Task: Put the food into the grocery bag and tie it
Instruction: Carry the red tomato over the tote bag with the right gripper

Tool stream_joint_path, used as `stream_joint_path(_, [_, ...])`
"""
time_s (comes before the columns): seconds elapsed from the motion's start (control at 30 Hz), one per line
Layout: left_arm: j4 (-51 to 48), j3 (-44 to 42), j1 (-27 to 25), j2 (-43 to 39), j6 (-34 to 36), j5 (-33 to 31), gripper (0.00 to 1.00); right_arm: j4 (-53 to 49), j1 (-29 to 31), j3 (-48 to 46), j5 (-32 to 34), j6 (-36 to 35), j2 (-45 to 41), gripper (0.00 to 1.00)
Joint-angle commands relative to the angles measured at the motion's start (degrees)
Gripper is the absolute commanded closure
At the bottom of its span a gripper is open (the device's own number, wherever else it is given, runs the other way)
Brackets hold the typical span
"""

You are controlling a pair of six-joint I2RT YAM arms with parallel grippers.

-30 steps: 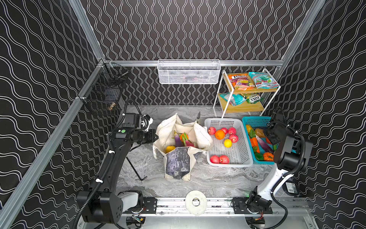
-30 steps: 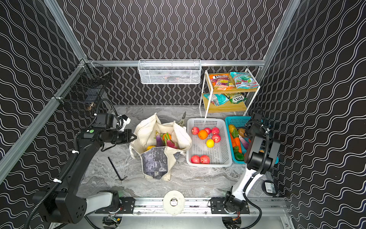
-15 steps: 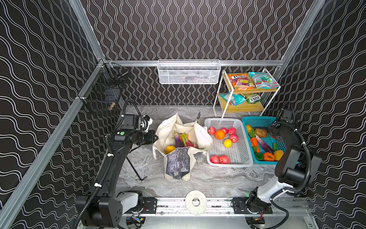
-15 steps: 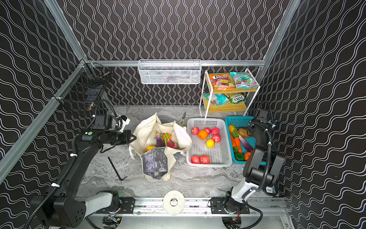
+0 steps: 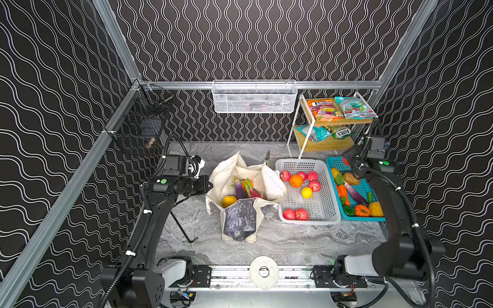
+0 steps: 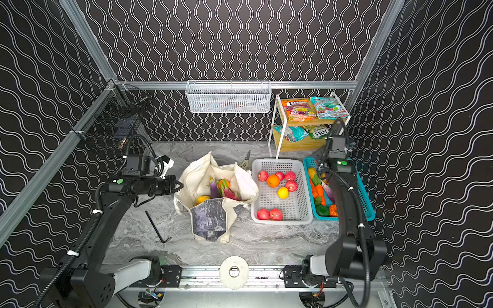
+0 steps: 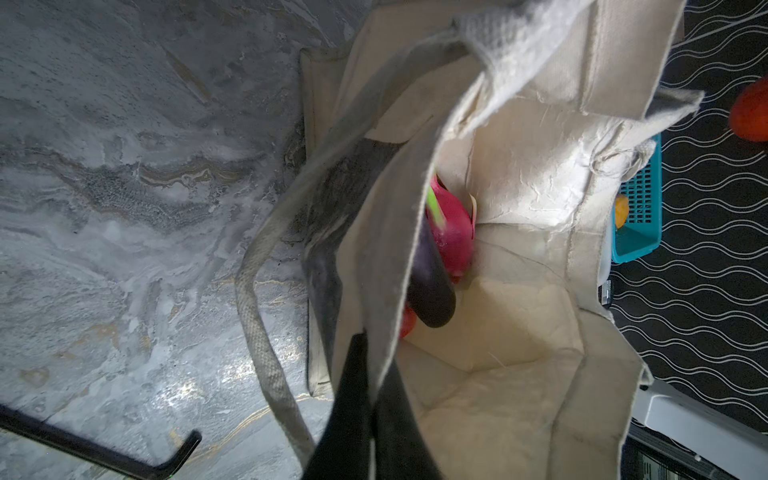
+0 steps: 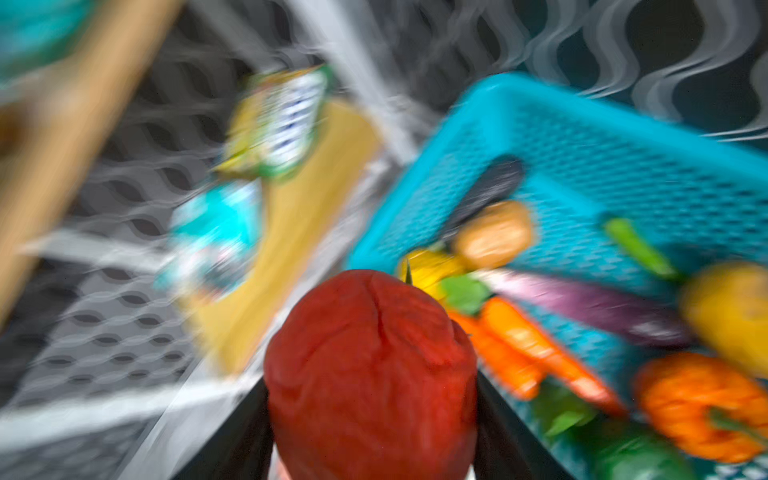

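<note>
the left hand is clamped on the rim of the bag, which is stood open on the bench, just beside a white basket. inside it an eggplant and a dragon fruit are seen. a red tomato is gripped in the right hand, held by the teal basket, well apart from the bag.

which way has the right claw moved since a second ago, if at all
yes: the right claw went from the middle of the teal basket back to its rear corner by the shelf rack, gripping a red tomato
</note>
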Motion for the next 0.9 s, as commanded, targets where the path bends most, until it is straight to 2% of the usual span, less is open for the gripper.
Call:
stream_joint_path(0.0, [0.3,0.38,0.08,-0.46,0.08,0.38,1.0,-3.23,6.5,1.84,2.48,0.4,-3.07,0.36])
stream_joint_path(0.2, [-0.1,0.44,0.08,-0.74,0.24,-0.21,1.0,-3.23,21.44,2.38,5.56,0.77,-9.37,0.36])
stream_joint_path(0.37, [-0.11,0.52,0.08,-0.91,0.17,-0.52,1.0,-1.44,34.28,2.09,6.32,1.94,-10.72,0.36])
stream_joint_path(0.6, [0.01,-0.44,0.08,-1.79,-0.23,-0.7,1.0,2.33,49.18,3.76,6.12,1.0,-4.66,0.36])
stream_joint_path(0.87, [-0.49,0.01,0.08,-1.53,-0.1,0.09,1.0,8.18,58.88,6.3,1.75,-1.41,5.28,0.35])
